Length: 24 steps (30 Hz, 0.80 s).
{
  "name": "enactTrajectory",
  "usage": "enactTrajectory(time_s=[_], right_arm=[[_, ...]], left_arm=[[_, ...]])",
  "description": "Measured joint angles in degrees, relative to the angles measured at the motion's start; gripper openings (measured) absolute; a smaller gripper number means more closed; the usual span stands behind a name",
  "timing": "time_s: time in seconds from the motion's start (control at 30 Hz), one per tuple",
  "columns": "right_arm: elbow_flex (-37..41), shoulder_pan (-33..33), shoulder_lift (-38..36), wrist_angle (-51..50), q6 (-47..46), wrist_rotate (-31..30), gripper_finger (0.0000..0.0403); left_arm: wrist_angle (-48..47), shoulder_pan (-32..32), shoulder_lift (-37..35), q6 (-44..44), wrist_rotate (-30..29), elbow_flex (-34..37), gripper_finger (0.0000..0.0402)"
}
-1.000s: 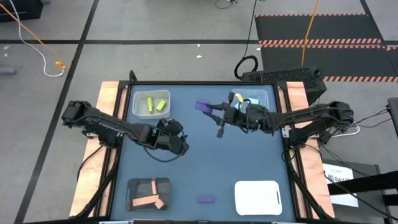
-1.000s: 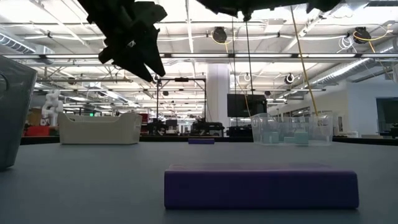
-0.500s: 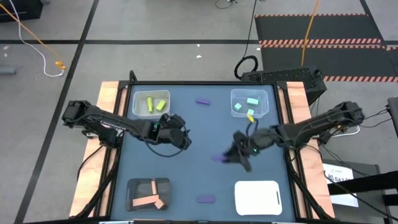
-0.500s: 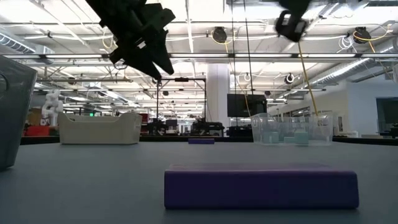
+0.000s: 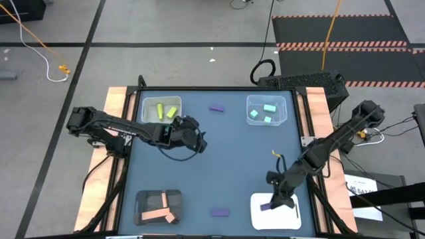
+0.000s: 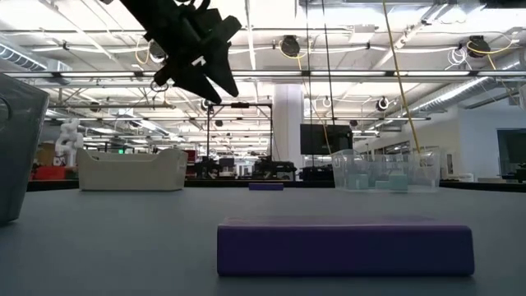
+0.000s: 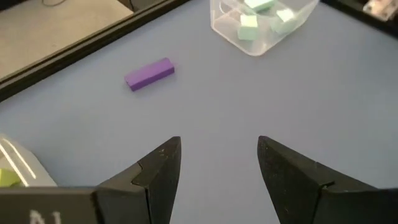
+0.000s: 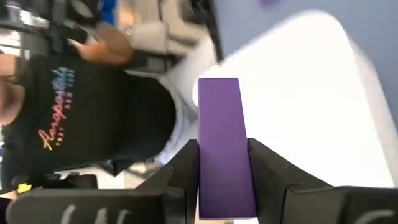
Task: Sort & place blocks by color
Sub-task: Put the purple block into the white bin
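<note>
My right gripper is over the white tray at the table's near right and is shut on a purple bar. My left gripper hovers open above the table's left middle, touching nothing. Another purple bar lies flat near the far edge and shows in the left wrist view as the purple bar. A third purple bar lies flat at the near edge. Yellow-green blocks sit in a whitish-grey tray, mint blocks in a clear one, and salmon blocks in the black tray. My right gripper pinches the purple bar between its two fingers by the long sides. The bar lies along the fingers and sticks out past their free ends. The fingers slant down toward the table's near edge. I cannot tell whether the bar touches the white tray.
The wooden side rails flank the dark table. A person in a black shirt stands beyond the table's near right. Open tabletop lies in the middle, between the trays at the corners.
My right gripper has carried the purple bar from the far middle of the table across to the near right and down over the white tray, staying shut on it. My left gripper has drifted slightly toward the far edge and the right.
</note>
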State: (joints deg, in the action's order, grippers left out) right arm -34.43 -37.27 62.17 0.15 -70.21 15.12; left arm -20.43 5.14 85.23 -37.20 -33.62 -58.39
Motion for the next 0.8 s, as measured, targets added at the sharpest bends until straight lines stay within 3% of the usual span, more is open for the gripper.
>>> enactTrajectory(time_s=[0.27, 0.53, 0.8], right_arm=[[7.1, -2.6, 0.0, 1.3, -11.5, 0.2, 0.0116], [9.1, -2.8, -0.1, 13.6, -10.6, 0.4, 0.0177], [9.0, -1.3, -0.1, 26.3, -3.5, 0.1, 0.0225]], left_arm=[[6.4, -1.6, 0.0, 4.3, 0.1, 0.0, 0.0214], [12.5, -4.5, 2.1, 20.1, 6.0, 0.1, 0.0214], [13.4, -5.1, 5.2, 21.0, 10.3, 0.1, 0.0214]])
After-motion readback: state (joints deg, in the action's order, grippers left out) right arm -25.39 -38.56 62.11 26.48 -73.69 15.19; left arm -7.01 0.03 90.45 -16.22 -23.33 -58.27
